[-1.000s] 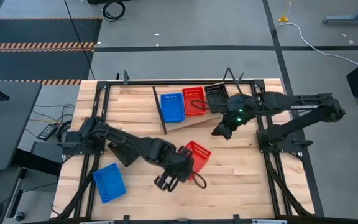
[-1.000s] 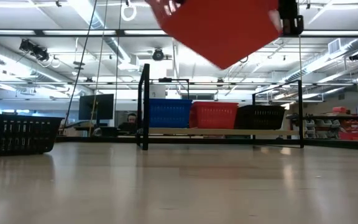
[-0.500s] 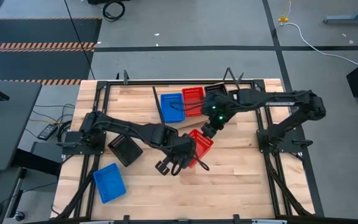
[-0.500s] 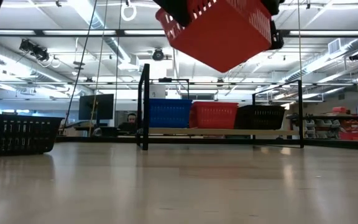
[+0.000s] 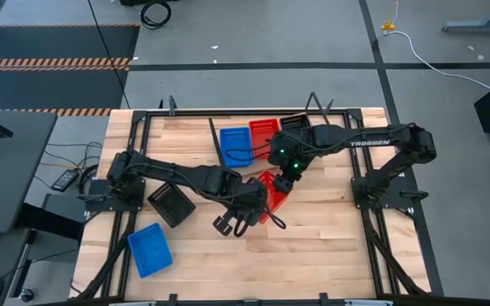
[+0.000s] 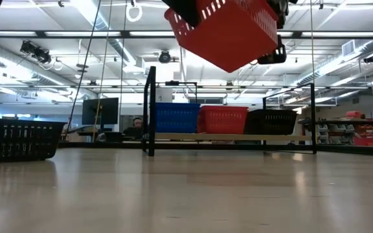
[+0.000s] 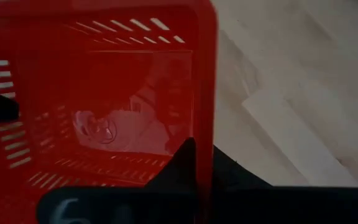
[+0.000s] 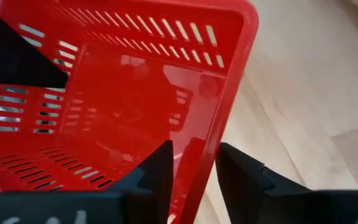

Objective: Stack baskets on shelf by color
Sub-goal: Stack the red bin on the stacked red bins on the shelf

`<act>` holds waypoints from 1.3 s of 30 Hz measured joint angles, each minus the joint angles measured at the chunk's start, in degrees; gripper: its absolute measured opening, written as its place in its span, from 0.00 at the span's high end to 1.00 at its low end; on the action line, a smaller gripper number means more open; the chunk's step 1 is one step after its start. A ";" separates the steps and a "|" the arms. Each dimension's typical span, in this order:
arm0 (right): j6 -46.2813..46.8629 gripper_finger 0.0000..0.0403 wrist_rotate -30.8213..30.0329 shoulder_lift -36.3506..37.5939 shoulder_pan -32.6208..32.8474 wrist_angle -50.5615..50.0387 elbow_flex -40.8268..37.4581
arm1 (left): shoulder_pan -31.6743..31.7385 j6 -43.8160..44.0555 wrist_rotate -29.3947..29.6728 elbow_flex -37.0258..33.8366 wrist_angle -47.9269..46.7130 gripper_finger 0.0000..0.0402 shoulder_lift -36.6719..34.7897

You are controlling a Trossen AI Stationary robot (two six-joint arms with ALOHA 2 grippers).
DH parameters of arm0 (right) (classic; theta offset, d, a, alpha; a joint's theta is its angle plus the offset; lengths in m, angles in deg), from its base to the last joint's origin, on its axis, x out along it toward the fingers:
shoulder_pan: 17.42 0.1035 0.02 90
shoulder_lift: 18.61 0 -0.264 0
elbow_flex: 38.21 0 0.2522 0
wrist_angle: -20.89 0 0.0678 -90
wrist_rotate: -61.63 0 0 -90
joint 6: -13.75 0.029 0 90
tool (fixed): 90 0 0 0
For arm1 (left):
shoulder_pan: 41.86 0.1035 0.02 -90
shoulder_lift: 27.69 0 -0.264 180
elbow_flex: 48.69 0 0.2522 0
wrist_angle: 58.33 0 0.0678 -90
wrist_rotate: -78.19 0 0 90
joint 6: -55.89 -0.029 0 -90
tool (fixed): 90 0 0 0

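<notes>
Mid-frame in the high view, red basket (image 5: 270,194) hangs above the counter (image 5: 330,246), left hand (image 5: 258,204) clenched on one rim, right hand (image 5: 281,180) straddling the opposite. Left should release only once right clamps firmly.

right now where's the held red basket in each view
High view: the held red basket lies mid-table, between the left gripper and the right gripper.
Low view: top centre, raised above the table.
Left wrist view: fills the left.
Right wrist view: fills the left.
Shared landmark: the wooden tabletop.
</notes>
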State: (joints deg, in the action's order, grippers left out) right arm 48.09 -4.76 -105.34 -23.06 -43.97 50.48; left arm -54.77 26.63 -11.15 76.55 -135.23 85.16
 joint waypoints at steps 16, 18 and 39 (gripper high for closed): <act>-12.03 0.99 -3.23 1.52 -8.16 0.92 1.00 | 1.87 4.27 7.73 -0.07 3.58 0.79 -8.99; -15.29 0.99 -6.53 1.29 -9.44 -2.38 2.03 | 2.66 5.75 7.74 0.06 3.13 0.76 -11.25; -59.09 1.00 -16.27 -2.83 -25.67 -1.21 12.07 | 11.09 28.71 7.90 0.01 20.08 0.71 -20.76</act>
State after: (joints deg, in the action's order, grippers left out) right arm -11.00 -21.02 -108.16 -48.74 -45.18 62.55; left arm -43.68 55.34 -3.25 76.56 -115.14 64.40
